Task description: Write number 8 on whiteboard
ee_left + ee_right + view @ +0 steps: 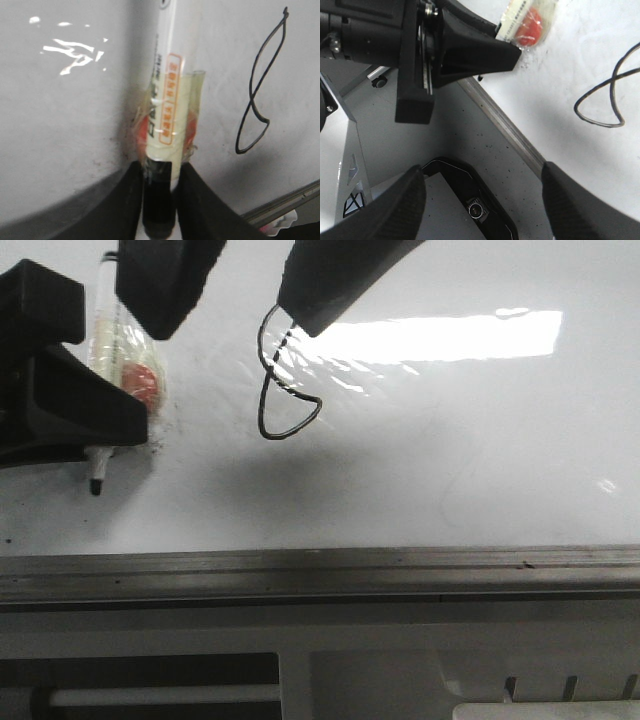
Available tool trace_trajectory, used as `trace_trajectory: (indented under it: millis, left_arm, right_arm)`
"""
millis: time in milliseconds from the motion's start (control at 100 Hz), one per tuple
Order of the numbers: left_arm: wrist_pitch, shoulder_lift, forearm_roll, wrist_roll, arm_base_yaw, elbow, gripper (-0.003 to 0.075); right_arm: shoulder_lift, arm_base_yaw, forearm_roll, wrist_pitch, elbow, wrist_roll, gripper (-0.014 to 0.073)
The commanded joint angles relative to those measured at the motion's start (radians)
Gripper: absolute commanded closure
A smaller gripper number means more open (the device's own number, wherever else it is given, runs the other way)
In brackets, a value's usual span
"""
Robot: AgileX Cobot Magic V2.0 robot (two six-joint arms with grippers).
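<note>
bare whiteboard (480, 440) right of number 8 (285, 390)

A white marker (167, 95) with orange label print wears a wrap of clear yellowish tape (172, 117). A red lump (529, 26) sits under that tape.

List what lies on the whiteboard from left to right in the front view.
Left gripper holding the taped marker → the number 8 → bright glare patch, all on the whiteboard.
</note>
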Motion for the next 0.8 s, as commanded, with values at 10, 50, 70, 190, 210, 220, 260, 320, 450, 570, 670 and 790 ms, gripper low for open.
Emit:
trace_trajectory:
  millis: [10,50,70,190,210,220,260,320,450,570,670,790]
  left_arm:
    - [-0.070,-0.001,-0.023,-0.006,0.010,-0.025,0.0372]
    - [-0.069,-0.001,-0.023,-0.006,0.010,-0.025,0.0330]
    - [-0.069,-0.001,-0.023,-0.006,0.010,-0.025,0.0316]
    - [-0.053,-0.007,-0.023,-0.006,0.010,-0.025,0.0298]
    - [-0.047,-0.010,-0.023,-0.006,0.010,-0.025,0.0298]
    - [-0.045,-0.014,-0.023,-0.006,0.010,-0.025,0.0298]
    - [-0.037,-0.028,-0.023,-0.006,0.010,-0.025,0.0298]
    - [-0.035,-0.054,-0.019,-0.006,0.010,-0.025,0.0299]
    - [-0.022,-0.146,0.045,-0.003,0.010,-0.025,0.0351]
    - [0.009,-0.228,0.083,-0.002,0.010,-0.025,0.0606]
    - [0.040,-0.292,0.111,-0.001,0.010,-0.025,0.0739]
    - [0.060,-0.362,0.131,0.002,0.010,-0.023,0.0741]
  right_arm:
    - [-0.020,-0.001,-0.009,-0.063,-0.026,-0.008,0.0178]
    - [-0.020,-0.001,-0.009,-0.066,-0.026,-0.008,0.0195]
    - [-0.020,-0.001,-0.009,-0.067,-0.026,-0.008,0.0204]
    - [-0.020,-0.001,-0.023,-0.067,-0.026,-0.008,0.0263]
    - [-0.020,-0.001,-0.028,-0.067,-0.026,-0.008,0.0274]
    - [-0.020,-0.001,-0.032,-0.067,-0.026,-0.008,0.0279]
    - [-0.023,-0.001,-0.038,-0.067,-0.026,-0.008,0.0308]
    - [-0.025,-0.001,-0.049,-0.067,-0.026,-0.008,0.0370]
    - [-0.033,-0.001,-0.051,-0.095,-0.025,-0.008,0.0554]
    - [-0.045,-0.001,-0.072,-0.161,-0.010,-0.008,0.0661]
    - [-0.061,-0.001,-0.087,-0.220,0.023,-0.008,0.0657]
    - [-0.103,-0.001,-0.093,-0.308,0.102,-0.008,0.0657]
